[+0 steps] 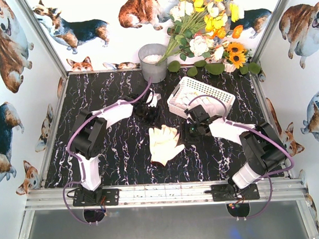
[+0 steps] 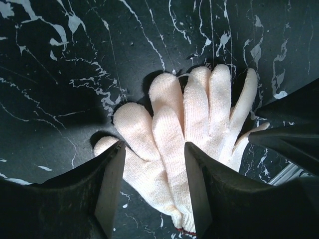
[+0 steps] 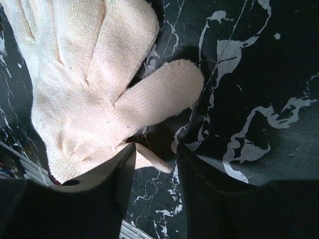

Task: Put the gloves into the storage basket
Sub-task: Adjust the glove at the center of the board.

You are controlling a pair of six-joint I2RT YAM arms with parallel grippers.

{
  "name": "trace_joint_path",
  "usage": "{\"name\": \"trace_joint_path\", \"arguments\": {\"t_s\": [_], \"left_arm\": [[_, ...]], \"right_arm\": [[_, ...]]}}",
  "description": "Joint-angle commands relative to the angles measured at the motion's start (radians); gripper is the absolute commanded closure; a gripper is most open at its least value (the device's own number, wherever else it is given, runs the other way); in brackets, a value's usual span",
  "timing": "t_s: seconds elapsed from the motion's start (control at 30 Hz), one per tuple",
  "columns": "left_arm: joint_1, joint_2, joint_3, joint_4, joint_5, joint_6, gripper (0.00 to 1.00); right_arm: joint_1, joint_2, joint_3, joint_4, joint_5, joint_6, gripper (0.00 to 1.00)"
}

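A pile of cream-white gloves (image 1: 164, 143) lies flat at the table's middle. My right gripper (image 1: 193, 130) is low at its right edge. In the right wrist view this gripper (image 3: 154, 149) is open, and only a thumb tip of the glove (image 3: 84, 94) reaches between its fingers. Further back, my left gripper (image 1: 147, 110) is at the back edge of the same pile of gloves (image 1: 154, 98). In the left wrist view its jaws (image 2: 153, 147) stand open astride these gloves (image 2: 189, 119), which lie on the table. The white storage basket (image 1: 221, 96) sits at the back right with pale gloves inside.
A grey metal bucket (image 1: 153, 62) stands behind the left gripper, close to the back wall. A bunch of artificial flowers (image 1: 208, 23) leans over the back right corner beside the basket. A metal rail (image 1: 162, 193) runs along the near edge.
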Motion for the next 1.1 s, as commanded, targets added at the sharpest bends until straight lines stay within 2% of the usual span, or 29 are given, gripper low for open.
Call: {"name": "trace_joint_path", "arguments": {"t_s": [0.0, 0.1, 0.17, 0.5, 0.6, 0.77, 0.83, 0.97, 1.07], "left_arm": [[-0.006, 0.024, 0.027, 0.058, 0.029, 0.009, 0.57], [-0.011, 0.044, 0.032, 0.09, 0.034, -0.008, 0.62], [-0.016, 0.055, 0.033, 0.104, 0.032, -0.012, 0.64], [-0.039, 0.065, 0.026, 0.112, -0.015, -0.002, 0.74], [-0.04, 0.079, 0.019, 0.116, -0.005, -0.001, 0.81], [-0.046, 0.089, 0.004, 0.152, 0.012, -0.016, 0.81], [-0.046, 0.077, 0.001, 0.158, 0.0, -0.025, 0.88], [-0.047, 0.023, -0.012, 0.184, -0.026, -0.058, 1.0], [-0.047, -0.01, -0.022, 0.204, -0.012, -0.086, 1.0]], "right_arm": [[0.0, 0.001, -0.029, 0.067, 0.064, -0.002, 0.63], [0.0, 0.013, -0.029, 0.068, 0.068, 0.002, 0.72], [0.0, 0.014, -0.03, 0.069, 0.074, 0.003, 0.74], [0.0, 0.034, -0.027, 0.075, 0.08, 0.006, 0.78], [0.001, 0.037, -0.032, 0.082, 0.075, 0.009, 0.78], [0.001, 0.023, -0.04, 0.078, 0.077, 0.008, 0.85], [0.001, 0.003, -0.042, 0.072, 0.08, 0.006, 0.86], [0.001, -0.054, -0.053, 0.07, 0.084, 0.008, 1.0], [0.001, -0.085, -0.053, 0.059, 0.08, 0.008, 1.0]]}}
